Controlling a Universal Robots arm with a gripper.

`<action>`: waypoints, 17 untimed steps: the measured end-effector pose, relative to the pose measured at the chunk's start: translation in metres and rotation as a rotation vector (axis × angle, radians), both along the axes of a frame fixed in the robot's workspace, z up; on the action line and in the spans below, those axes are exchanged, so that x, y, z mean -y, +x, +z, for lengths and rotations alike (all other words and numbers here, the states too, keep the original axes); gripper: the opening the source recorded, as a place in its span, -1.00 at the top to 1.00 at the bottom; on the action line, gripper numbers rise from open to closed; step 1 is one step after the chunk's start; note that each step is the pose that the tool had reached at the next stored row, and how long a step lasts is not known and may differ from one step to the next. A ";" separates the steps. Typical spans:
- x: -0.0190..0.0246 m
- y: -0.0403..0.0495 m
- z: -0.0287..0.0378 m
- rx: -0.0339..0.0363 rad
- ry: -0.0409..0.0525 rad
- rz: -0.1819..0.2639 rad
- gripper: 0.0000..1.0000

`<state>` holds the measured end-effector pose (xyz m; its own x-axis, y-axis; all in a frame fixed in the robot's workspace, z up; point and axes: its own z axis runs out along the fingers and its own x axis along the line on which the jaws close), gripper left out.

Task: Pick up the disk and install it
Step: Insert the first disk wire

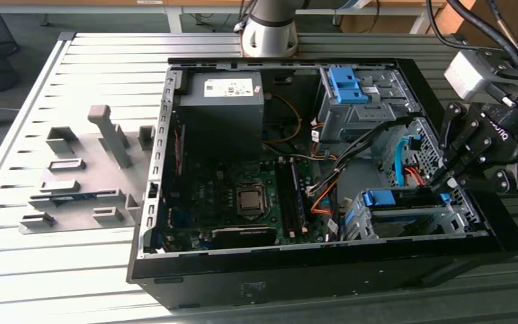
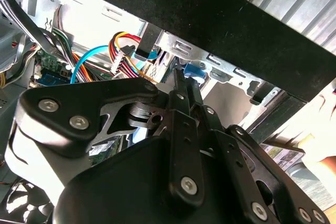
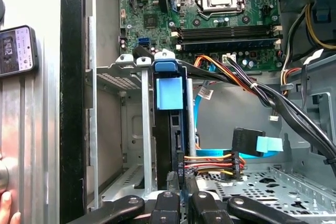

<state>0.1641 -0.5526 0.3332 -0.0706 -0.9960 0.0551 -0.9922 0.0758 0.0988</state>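
The disk stands on edge inside the metal drive cage at the case's front corner. Its blue handle points toward the motherboard. In the exterior view the same blue handle tops the cage on the exterior view's right. My gripper sits at the disk's other end, fingers together and tips against its edge. From outside, the gripper reaches down over the case's side wall. In the second wrist view the closed fingers point at a blue part in the cage.
Orange, yellow and black cables with a blue-tagged connector lie beside the disk. The motherboard, power-supply box and a second cage with a blue bracket fill the case. A grey fixture lies outside it. A person's hand and a phone are beyond the case wall.
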 end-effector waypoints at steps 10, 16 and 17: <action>0.0003 0.0001 0.0000 0.0003 0.0024 0.000 0.68; 0.0003 -0.0011 0.0000 0.0037 0.0034 0.000 0.68; 0.0003 -0.0011 0.0000 0.0042 0.0033 0.000 0.68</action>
<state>0.1630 -0.5529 0.3332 -0.0707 -0.9962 0.0515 -0.9926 0.0753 0.0949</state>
